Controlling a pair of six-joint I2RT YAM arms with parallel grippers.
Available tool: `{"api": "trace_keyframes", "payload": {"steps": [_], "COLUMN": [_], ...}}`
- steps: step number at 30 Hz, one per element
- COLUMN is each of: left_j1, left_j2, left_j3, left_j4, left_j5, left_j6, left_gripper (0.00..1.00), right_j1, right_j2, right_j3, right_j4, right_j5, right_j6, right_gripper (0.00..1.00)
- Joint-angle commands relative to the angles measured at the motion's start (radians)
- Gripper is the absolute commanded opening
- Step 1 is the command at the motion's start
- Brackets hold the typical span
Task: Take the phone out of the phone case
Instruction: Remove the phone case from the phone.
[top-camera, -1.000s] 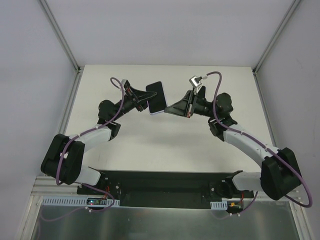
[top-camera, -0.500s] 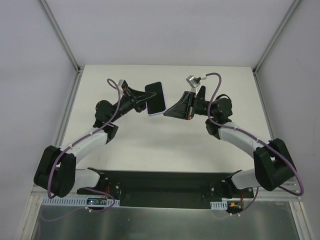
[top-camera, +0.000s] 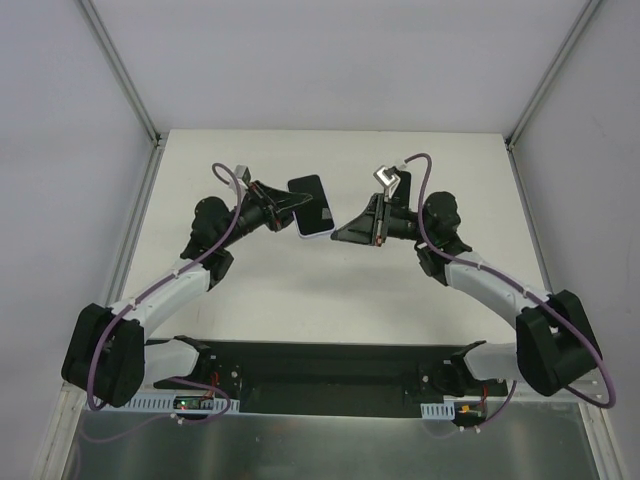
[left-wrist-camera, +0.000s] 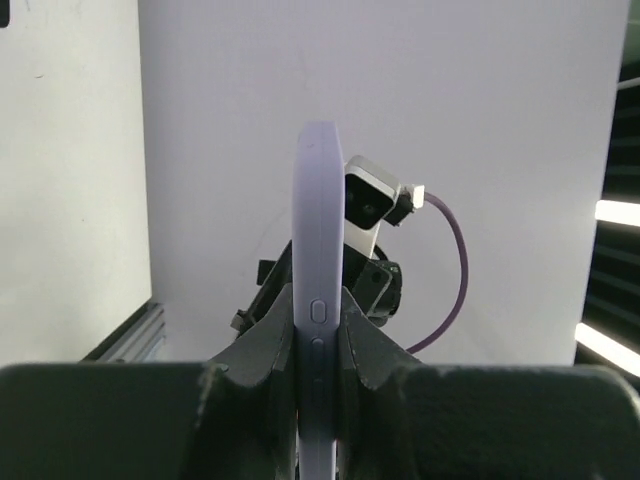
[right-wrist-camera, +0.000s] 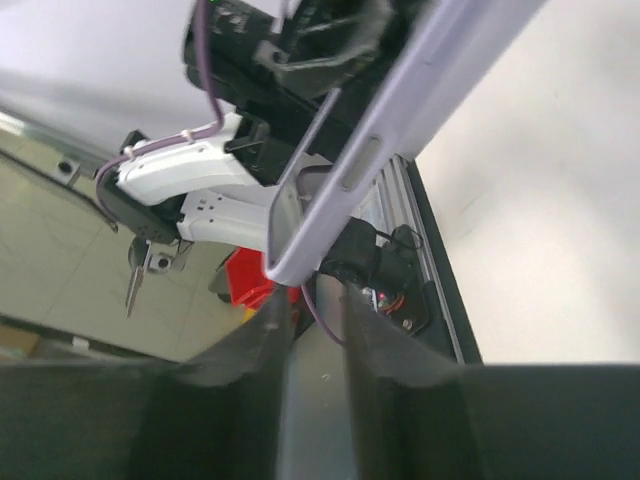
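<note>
A phone with a black screen (top-camera: 309, 201) sits in a lavender case (top-camera: 318, 232). My left gripper (top-camera: 287, 206) is shut on the phone in its case and holds it in the air above the table. In the left wrist view the case (left-wrist-camera: 318, 230) stands edge-on, clamped between the two fingers of the left gripper (left-wrist-camera: 318, 345). My right gripper (top-camera: 338, 236) is just off the phone's near right corner. In the right wrist view its jaws are a narrow gap apart with nothing between them (right-wrist-camera: 312, 305). The case's corner (right-wrist-camera: 285, 268) hangs just above the left fingertip (right-wrist-camera: 275, 310).
The white table (top-camera: 330, 290) lies below both arms. The black base plate (top-camera: 320, 365) runs along the near edge. The frame posts (top-camera: 120, 70) stand at the back corners. The left arm (right-wrist-camera: 190, 190) shows behind the case in the right wrist view.
The left gripper has shifted the phone slightly down and tilted it. The right gripper has moved down-left toward the phone's near corner, and its jaws have widened from half a second ago.
</note>
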Motion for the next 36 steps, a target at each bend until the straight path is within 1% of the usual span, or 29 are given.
{"api": "trace_keyframes", "payload": {"steps": [1,2,4,6,7,10,12,13,16,18,19,20,21,22,23,24,25,27,28,29,31,32,36], "left_j1": [-0.036,-0.031,-0.030,-0.030,-0.030,-0.030,-0.028,-0.028,-0.023,-0.023,-0.022,-0.022,-0.022,-0.022,-0.022,-0.022,-0.022,-0.022,-0.022,-0.022,-0.022,-0.022,-0.022], "left_j2": [-0.094,-0.093,-0.084,-0.073,-0.067,-0.054,-0.053,-0.051,-0.056,-0.067,-0.073,-0.080,-0.097,-0.102,-0.113,-0.116,-0.116,-0.111,-0.110,-0.108,-0.107,-0.105,-0.105], "left_j3": [0.096,0.102,0.112,0.133,0.139,0.153,0.153,0.153,0.153,0.164,0.168,0.187,0.202,0.214,0.231,0.234,0.236,0.245,0.247,0.250,0.253,0.256,0.259], "left_j4": [0.076,0.076,0.070,0.064,0.062,0.061,0.051,0.047,0.015,-0.039,-0.070,-0.108,-0.219,-0.267,-0.310,-0.344,-0.357,-0.372,-0.372,-0.372,-0.372,-0.375,-0.384], "left_j5": [0.187,0.192,0.205,0.231,0.241,0.259,0.256,0.256,0.247,0.239,0.226,0.218,0.213,0.196,0.189,0.183,0.179,0.179,0.182,0.182,0.179,0.181,0.181], "left_j6": [0.063,0.074,0.091,0.117,0.125,0.140,0.152,0.157,0.181,0.224,0.247,0.313,0.353,0.390,0.440,0.453,0.462,0.477,0.476,0.476,0.476,0.476,0.476], "left_gripper": [0.00,0.00,0.00,0.00,0.00,0.00,0.00,0.00,0.00,0.00,0.00,0.00,0.00,0.00,0.00,0.00,0.00,0.00,0.00,0.00,0.00,0.00,0.00], "right_j1": [-0.013,-0.025,-0.038,-0.041,-0.041,-0.039,-0.038,-0.039,-0.038,-0.035,-0.030,-0.009,0.011,0.036,0.086,0.103,0.117,0.155,0.171,0.195,0.221,0.252,0.306], "right_j2": [-0.103,-0.152,-0.191,-0.200,-0.200,-0.208,-0.220,-0.238,-0.292,-0.327,-0.375,-0.399,-0.421,-0.444,-0.442,-0.433,-0.410,-0.380,-0.349,-0.334,-0.297,-0.292,-0.268], "right_j3": [-0.036,-0.048,-0.059,-0.056,-0.047,-0.037,-0.034,-0.031,-0.039,-0.037,-0.030,-0.010,0.075,0.126,0.183,0.270,0.311,0.369,0.415,0.429,0.457,0.457,0.475], "right_j4": [-0.405,-0.405,-0.404,-0.402,-0.404,-0.390,-0.372,-0.371,-0.385,-0.440,-0.559,-0.662,-0.787,-1.053,-1.153,-1.237,-1.360,-1.446,-1.508,-1.529,-1.560,-1.557,-1.574], "right_j5": [0.211,0.211,0.191,0.184,0.179,0.188,0.197,0.214,0.260,0.291,0.340,0.381,0.433,0.576,0.639,0.689,0.760,0.822,0.881,0.897,0.929,0.941,1.023], "right_j6": [-0.168,-0.153,-0.099,-0.056,-0.045,0.007,0.033,0.053,0.071,0.062,0.038,-0.066,-0.138,-0.215,-0.310,-0.344,-0.366,-0.427,-0.438,-0.449,-0.464,-0.464,-0.472], "right_gripper": [0.41,0.50,0.65,0.72,0.83,0.81,0.77,0.73,0.72,0.74,0.75,0.76,0.77,0.80,0.80,0.80,0.80,0.80,0.81,0.80,0.80,0.80,0.80]}}
